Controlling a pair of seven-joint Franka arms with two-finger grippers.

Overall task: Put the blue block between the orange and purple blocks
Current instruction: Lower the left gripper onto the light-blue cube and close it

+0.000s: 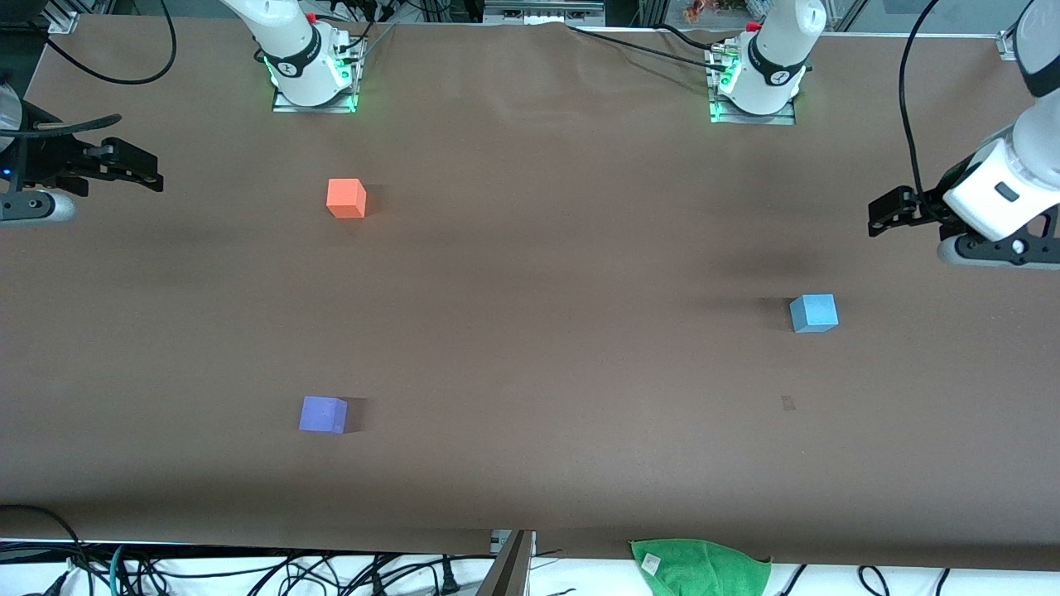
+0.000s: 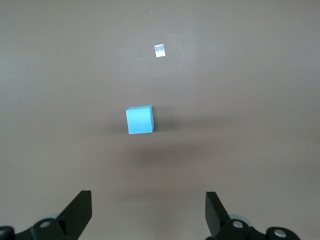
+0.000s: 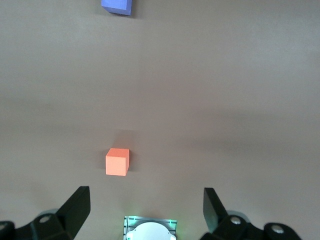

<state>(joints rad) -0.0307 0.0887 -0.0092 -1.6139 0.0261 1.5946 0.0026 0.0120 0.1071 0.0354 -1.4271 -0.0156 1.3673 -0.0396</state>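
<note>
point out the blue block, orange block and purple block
blue block (image 1: 814, 313), front view, top face
orange block (image 1: 346, 198), front view, middle of the cube
purple block (image 1: 323, 414), front view, middle of the cube

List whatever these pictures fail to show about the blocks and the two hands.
- Purple block: cut off by the right wrist view's edge.
- Left hand and right hand: each wrist view shows only open fingertips, with the edge cutting off the rest.
- Small pale patch near the blue block: too small to identify.
- Orange block: underside hidden against the table.
</note>
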